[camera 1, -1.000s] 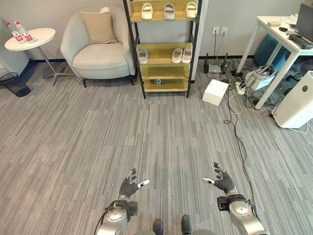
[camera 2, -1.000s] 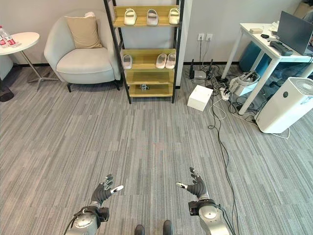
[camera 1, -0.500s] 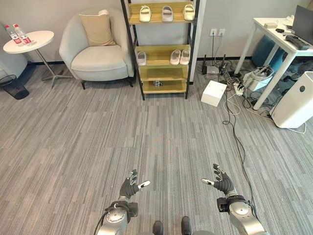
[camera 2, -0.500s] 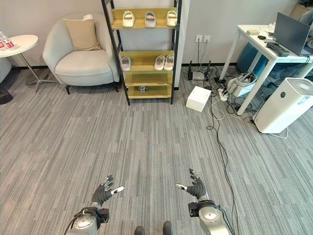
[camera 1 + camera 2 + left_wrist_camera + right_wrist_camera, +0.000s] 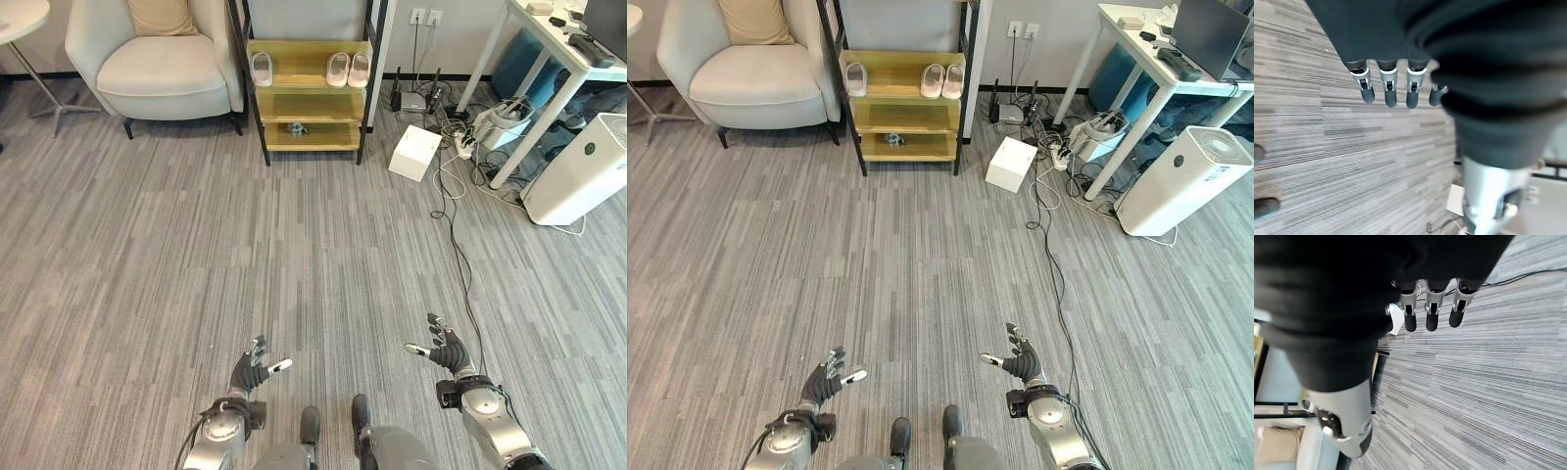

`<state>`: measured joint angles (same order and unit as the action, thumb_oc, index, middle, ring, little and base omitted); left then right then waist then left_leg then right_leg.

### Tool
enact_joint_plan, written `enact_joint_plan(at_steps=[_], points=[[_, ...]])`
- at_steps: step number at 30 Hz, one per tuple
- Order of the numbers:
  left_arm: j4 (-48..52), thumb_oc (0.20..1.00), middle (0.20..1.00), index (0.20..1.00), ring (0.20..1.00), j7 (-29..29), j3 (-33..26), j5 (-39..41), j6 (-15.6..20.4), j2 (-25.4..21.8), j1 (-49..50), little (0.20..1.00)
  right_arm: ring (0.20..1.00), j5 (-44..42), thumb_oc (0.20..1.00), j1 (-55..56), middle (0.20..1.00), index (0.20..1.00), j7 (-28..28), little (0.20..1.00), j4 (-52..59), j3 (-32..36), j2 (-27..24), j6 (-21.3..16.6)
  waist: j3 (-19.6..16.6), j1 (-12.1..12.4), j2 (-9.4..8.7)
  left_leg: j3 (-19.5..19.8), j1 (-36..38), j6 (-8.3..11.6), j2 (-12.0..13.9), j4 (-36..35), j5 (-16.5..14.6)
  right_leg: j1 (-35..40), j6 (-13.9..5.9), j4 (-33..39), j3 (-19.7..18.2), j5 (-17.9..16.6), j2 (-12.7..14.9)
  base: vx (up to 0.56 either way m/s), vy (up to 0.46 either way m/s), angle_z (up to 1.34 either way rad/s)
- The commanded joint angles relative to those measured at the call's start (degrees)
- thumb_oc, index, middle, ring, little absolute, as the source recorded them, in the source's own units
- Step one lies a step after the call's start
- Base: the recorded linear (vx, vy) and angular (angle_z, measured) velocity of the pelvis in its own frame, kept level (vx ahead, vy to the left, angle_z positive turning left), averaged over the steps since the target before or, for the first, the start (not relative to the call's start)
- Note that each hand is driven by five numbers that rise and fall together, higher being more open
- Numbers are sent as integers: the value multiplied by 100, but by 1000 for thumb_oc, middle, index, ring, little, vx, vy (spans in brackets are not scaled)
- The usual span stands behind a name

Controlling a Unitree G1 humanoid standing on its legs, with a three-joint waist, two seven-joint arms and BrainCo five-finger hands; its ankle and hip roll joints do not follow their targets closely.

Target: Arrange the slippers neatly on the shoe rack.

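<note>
well ahead of both hands, slippers (image 5: 338, 69) are seen, apparently paired, on the shoe rack (image 5: 309, 93); left hand (image 5: 251, 371) and right hand (image 5: 446, 349) are held spread and empty, nothing being within reach

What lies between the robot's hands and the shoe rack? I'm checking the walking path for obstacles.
Bare grey carpet, in both eye views: nothing lies between the left hand, the right hand and the shoe rack. The black cable and white box lie off to the right.
</note>
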<state>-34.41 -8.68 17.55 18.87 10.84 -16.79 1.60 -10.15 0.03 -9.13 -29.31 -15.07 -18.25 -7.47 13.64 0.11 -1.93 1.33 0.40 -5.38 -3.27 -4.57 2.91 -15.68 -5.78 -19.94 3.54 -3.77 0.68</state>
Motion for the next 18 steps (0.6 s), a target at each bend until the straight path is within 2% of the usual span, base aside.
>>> enact_joint_plan(at_steps=[1,3,5,7,8,9,10,11,12,13,14,15,16,17,18], points=[[448,1000,1000,1000,1000,53,-174,-156,318,-51,-177,1000,1000,48,1000,-160,1000,1000,19,1000,397,87,-107,-310,162,28,37,204,578,-17,-32,-43,-915,735,-15,890,153,581,255,258,25,23],[463,1000,1000,1000,1000,35,-168,-136,329,-53,-284,1000,1000,34,1000,-218,1000,1000,-20,1000,389,75,-110,-311,205,40,7,169,638,7,-43,-43,-965,739,-24,1611,144,363,211,182,-67,2],[475,1000,1000,1000,1000,-26,-219,-186,335,-14,-417,1000,1000,73,1000,-262,1000,1000,-52,1000,347,67,-75,-283,225,78,-72,49,824,108,-55,-43,-1142,589,-141,2494,275,116,102,363,-155,-10],[467,1000,1000,1000,1000,-32,-241,-211,359,-3,-427,1000,1000,134,1000,-248,1000,1000,-34,1000,353,60,-86,-287,200,77,-85,24,982,155,-37,-37,-1248,546,-173,2494,431,107,87,558,-256,-22],[492,1000,1000,1000,1000,19,-238,-192,363,26,-328,1000,1000,166,1000,-40,1000,1000,9,1000,511,105,-140,-323,59,-11,-96,99,1200,251,61,26,-1470,765,-20,2494,392,8,34,607,-296,-10],[493,1000,1000,1000,1000,19,-237,-192,363,28,-325,1000,1000,166,1000,-35,1000,1000,9,1000,514,104,-142,-322,59,-18,-88,107,1206,253,69,25,-1474,773,-18,2494,401,12,29,797,-435,19],[466,1000,1000,1000,1000,65,-220,-58,362,100,-277,1000,1000,165,1000,99,1000,1000,59,1000,574,139,-217,-334,-80,-101,-37,143,1216,414,229,285,-1437,914,95,2494,378,39,-64,346,-205,60],[467,1000,1000,1000,1000,66,-220,-57,362,101,-274,1000,1000,165,1000,103,1000,1000,59,1000,577,139,-219,-333,-84,-108,-32,150,1210,416,234,295,-1445,915,96,2494,385,41,-66,525,-301,80],[468,1000,1000,1000,1000,116,-228,110,368,158,-212,1000,1000,148,1000,202,1000,1000,106,1000,578,142,-270,-335,-157,-139,8,170,1155,509,299,567,-1332,1011,184,2493,359,119,-133,498,-297,72],[500,1000,1000,1000,1000,198,-268,360,357,212,-99,1000,1000,90,1000,292,1000,1000,196,1000,625,118,-328,-338,-191,-137,54,171,867,670,373,1477,-943,1249,368,2483,303,318,-248,674,-437,32],[506,1000,1000,1000,1000,206,-255,504,341,244,-132,1000,1000,25,1000,251,1000,1000,217,1000,622,100,-375,-360,-40,-95,64,296,237,717,304,2941,-502,1465,524,2451,207,440,-315,586,-417,14],[478,1000,1000,1000,1000,193,-252,532,332,251,-174,1000,1000,-9,1000,218,1000,1000,195,1000,600,107,-386,-357,22,-64,58,354,-32,756,261,3497,-339,1554,588,2478,173,486,-356,379,-296,-11],[470,1000,1000,1000,1000,171,-239,559,332,258,-191,1000,1000,-46,1000,213,1000,1000,183,1000,613,119,-385,-352,70,-53,42,335,-247,765,272,3769,-316,1617,644,2455,162,553,-355,365,-245,-34],[475,1000,1000,1000,1000,178,-237,593,332,274,-209,1000,1000,-76,1000,237,1000,1000,166,1000,624,134,-420,-339,129,-60,-13,221,-616,613,229,3741,-636,1741,673,2433,141,660,-276,371,-203,-58],[475,1000,1000,1000,1000,183,-245,585,317,287,-202,1000,1000,-92,1000,257,1000,1000,160,1000,621,150,-419,-347,168,-66,-55,171,-706,547,175,3470,-836,1841,670,2423,128,733,-221,368,-151,-38]])
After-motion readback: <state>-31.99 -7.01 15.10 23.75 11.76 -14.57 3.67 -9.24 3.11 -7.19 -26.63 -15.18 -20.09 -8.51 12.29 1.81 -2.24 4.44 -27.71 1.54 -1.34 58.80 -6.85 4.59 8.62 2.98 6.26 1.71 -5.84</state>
